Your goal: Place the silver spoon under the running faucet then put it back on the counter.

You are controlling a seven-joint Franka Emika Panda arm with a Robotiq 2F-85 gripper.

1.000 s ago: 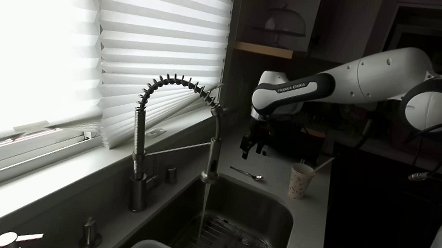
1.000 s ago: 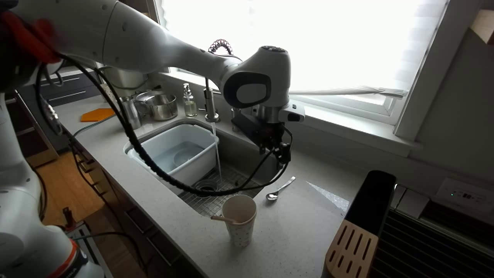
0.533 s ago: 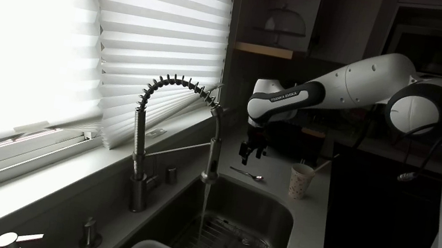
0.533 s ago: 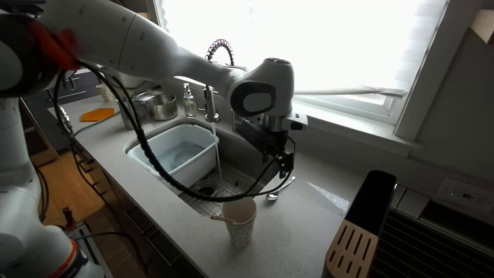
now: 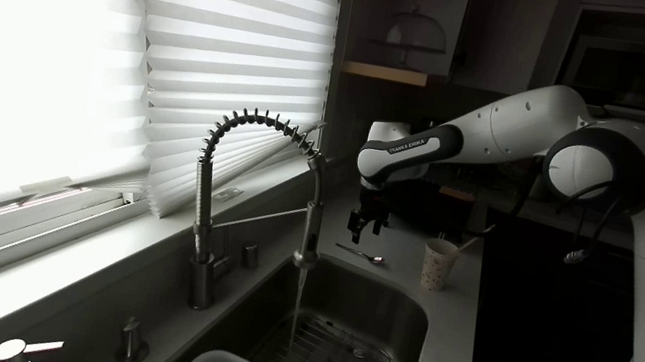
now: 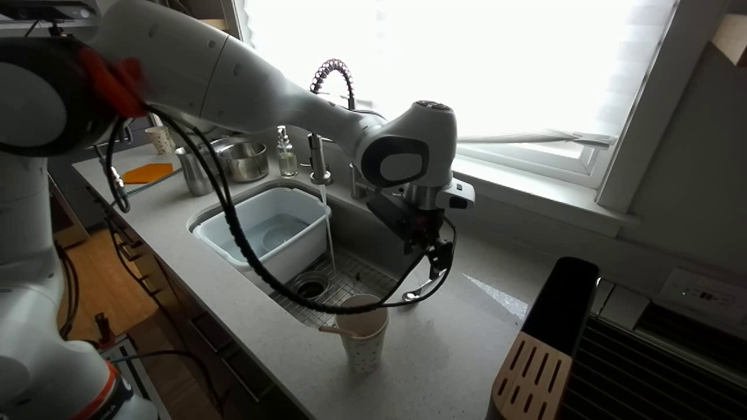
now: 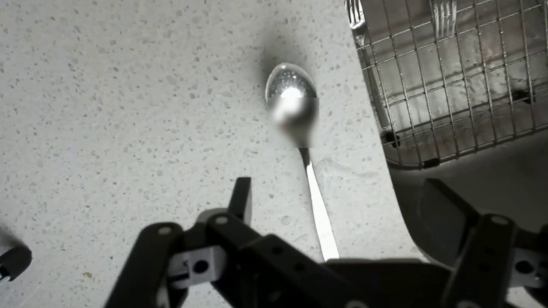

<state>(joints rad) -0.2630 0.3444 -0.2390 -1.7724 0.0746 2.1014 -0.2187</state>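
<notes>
The spoon (image 7: 314, 188) caught my eye, glossy metal, and the table (image 7: 150, 111) looked like smooth stone. The claw (image 7: 342, 205) was matt, the faucet (image 5: 313, 228) satiny metal.

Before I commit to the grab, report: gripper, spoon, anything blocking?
Gripper open over silver spoon, nothing held. Spoon on counter by sink. Nothing between gripper and spoon in wrist view; paper cup stands apart.
</notes>
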